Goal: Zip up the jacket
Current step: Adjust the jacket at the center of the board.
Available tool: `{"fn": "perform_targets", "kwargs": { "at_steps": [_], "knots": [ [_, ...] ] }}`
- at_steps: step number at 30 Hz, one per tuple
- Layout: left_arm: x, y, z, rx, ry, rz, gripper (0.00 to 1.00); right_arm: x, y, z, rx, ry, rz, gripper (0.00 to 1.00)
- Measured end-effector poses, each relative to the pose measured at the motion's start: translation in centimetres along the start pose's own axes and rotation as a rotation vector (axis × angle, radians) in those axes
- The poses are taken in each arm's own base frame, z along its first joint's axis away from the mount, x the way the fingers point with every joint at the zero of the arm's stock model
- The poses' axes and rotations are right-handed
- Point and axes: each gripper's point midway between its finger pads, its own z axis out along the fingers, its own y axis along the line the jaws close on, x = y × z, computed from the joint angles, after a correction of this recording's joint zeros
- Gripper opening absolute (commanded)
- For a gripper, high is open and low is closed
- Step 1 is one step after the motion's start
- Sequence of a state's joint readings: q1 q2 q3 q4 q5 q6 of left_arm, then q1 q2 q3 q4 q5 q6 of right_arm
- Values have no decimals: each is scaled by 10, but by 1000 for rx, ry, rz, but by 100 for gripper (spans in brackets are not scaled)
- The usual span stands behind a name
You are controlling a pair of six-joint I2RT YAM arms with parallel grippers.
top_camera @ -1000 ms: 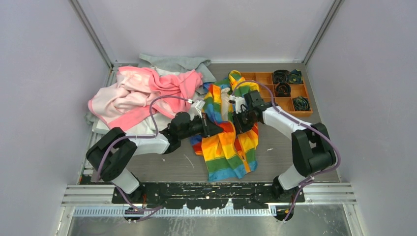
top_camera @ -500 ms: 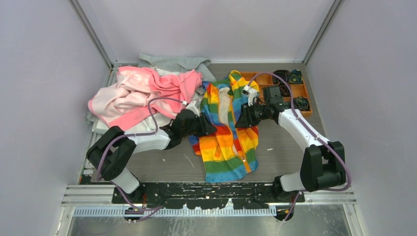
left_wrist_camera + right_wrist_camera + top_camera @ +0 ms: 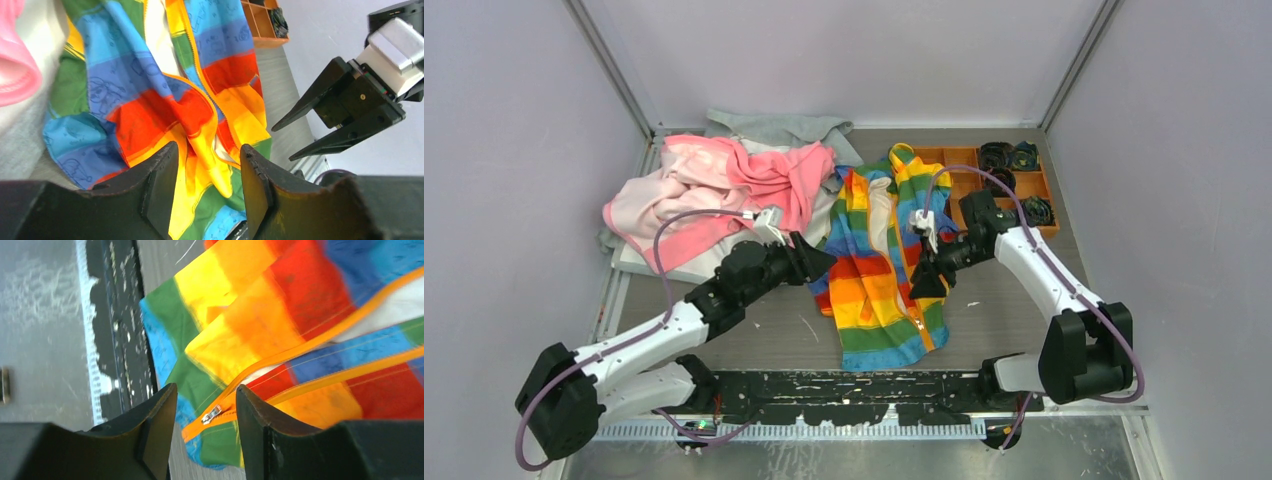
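Both part-open and empty, left gripper (image 3: 209, 147) and right gripper (image 3: 205, 390); jacket (image 3: 300, 300) zipper pull (image 3: 212, 414) lies just ahead between right fingers (image 3: 155, 440), zipper (image 3: 325, 335) running crosswise.

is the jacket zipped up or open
The jacket is mostly open: its zipper pull sits near the bottom hem; above it the orange edges spread apart, showing cream lining.
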State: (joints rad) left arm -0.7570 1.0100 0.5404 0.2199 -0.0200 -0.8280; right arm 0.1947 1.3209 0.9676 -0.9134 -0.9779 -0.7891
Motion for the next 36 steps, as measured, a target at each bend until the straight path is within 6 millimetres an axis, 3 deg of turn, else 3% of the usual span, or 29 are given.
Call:
{"fn": "perform_targets", "kwargs": {
  "at_steps": [5, 10, 13, 19, 25, 30, 33, 36],
  "knots": [
    [35, -14, 1, 59, 94, -26, 51, 28, 18, -1, -101, 87, -188, 40],
    [110, -37, 5, 62, 248, 20, 58, 54, 9, 6, -73, 204, -239, 35],
    [147, -39, 7, 31, 295, 40, 62, 65, 4, 11, -53, 256, -248, 32],
    [188, -32, 18, -54, 299, 1, 67, 66, -7, 13, -3, 285, -250, 32],
    [210, -50, 41, -106, 282, -108, 66, 65, -12, 13, 24, 286, -244, 32],
    [223, -63, 58, -120, 282, -164, 56, 64, -13, 13, 28, 283, -242, 32],
    [232, -59, 65, -140, 290, -173, 28, 64, -13, 13, 28, 282, -241, 31],
    [238, -51, 67, -160, 297, -163, 10, 64, -13, 13, 28, 283, -241, 31]
  ]
}}
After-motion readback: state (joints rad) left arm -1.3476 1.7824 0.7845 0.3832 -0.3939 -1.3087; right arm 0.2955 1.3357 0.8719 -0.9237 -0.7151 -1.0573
